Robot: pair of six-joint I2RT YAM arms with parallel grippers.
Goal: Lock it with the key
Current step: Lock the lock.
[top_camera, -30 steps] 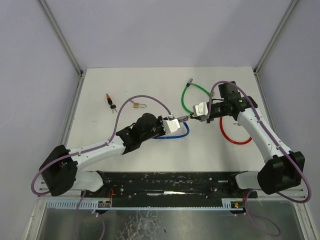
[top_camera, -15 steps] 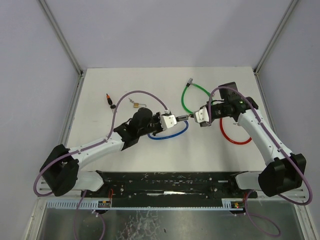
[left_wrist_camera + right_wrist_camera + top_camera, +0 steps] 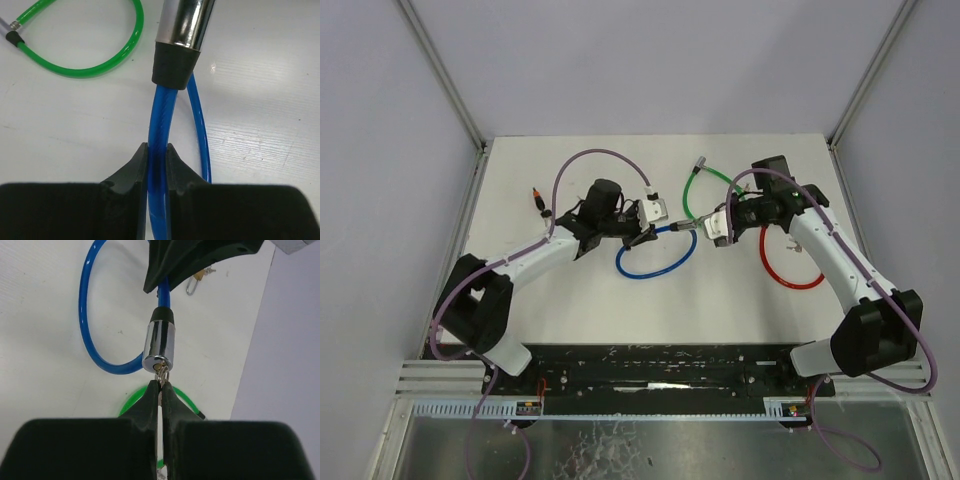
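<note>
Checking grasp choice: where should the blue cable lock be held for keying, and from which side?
Pinch the blue cable just behind the black collar, from the end opposite the keyhole, as the left gripper does: it fits the jaws, and the face of the chrome cylinder is free for the key.

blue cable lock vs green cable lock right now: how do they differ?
Grip: the blue cable lock is clamped by the left hand, its key pinched by the right hand; the green cable lock lies untouched. Colour: blue versus green. Both are sleeved cables.
</note>
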